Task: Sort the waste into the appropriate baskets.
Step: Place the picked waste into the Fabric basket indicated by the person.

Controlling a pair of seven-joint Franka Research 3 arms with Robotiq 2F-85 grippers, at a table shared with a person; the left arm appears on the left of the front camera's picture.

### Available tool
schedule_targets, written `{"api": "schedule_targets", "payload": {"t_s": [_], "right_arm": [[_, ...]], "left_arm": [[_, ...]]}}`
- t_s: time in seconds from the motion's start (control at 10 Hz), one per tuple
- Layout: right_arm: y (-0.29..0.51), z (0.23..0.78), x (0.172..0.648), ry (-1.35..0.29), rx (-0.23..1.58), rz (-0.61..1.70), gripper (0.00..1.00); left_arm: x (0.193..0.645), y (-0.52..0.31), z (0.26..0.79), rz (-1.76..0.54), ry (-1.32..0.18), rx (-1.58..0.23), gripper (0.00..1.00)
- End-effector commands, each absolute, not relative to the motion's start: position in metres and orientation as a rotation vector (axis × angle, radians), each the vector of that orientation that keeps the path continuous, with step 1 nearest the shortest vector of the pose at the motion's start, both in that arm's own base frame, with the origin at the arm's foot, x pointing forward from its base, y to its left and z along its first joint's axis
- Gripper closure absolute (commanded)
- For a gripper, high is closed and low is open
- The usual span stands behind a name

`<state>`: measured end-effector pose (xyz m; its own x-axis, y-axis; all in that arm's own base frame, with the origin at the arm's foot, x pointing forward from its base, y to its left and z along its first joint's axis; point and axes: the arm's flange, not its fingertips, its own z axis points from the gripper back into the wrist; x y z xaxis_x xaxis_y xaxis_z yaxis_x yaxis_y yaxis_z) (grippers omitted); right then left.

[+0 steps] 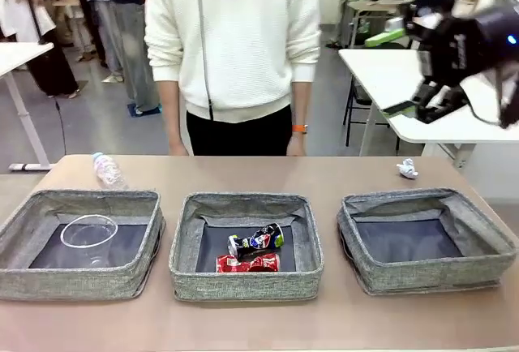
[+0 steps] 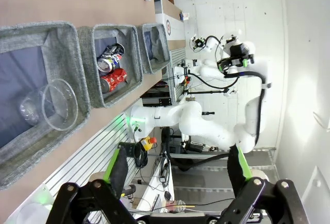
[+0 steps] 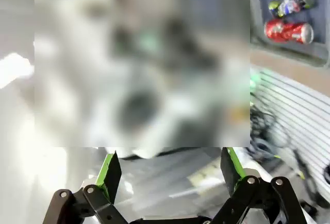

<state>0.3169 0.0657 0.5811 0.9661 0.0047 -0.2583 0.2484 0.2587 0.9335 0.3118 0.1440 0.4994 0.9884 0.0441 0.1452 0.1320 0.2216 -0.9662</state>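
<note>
The right claw point(image 1: 418, 109) is hanging spread and empty, high over the table's right end. The paper ball point(image 1: 407, 169) is lying well below it, behind the right basket point(image 1: 486, 248). The left claw point(image 2: 178, 164) is also gaping, empty.

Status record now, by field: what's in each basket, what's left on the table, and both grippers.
left basket: clear plastic cup
middle basket: dark printed can, crushed red can
right basket: no waste seen inside
table: clear bottle beyond left basket; paper ball beyond right basket
left gripper: open, holding nothing
right gripper: open, raised, holding nothing
</note>
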Motion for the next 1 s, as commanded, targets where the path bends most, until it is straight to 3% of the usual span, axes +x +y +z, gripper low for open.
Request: {"api": "schedule_targets", "payload": {"t_s": [0.0,0.1,0.3,0.4,0.9], "right_arm": [[0.025,0.554,0.276,-0.078,1.560,-0.452,0.00],[0.007,0.544,0.260,-0.145,1.568,-0.489,0.00],[-0.003,0.512,0.248,-0.119,1.534,-0.601,0.00],[-0.024,0.547,0.276,-0.037,1.529,-0.493,0.00],[-0.024,0.547,0.276,-0.037,1.529,-0.493,0.00]], "left_arm": [[0.309,0.144,0.499,-0.071,-0.150,-1.342,0.00],[0.309,0.144,0.499,-0.071,-0.150,-1.342,0.00],[0.309,0.144,0.499,-0.071,-0.150,-1.342,0.00],[0.309,0.144,0.499,-0.071,-0.150,-1.342,0.00],[0.309,0.144,0.499,-0.071,-0.150,-1.342,0.00]]}}
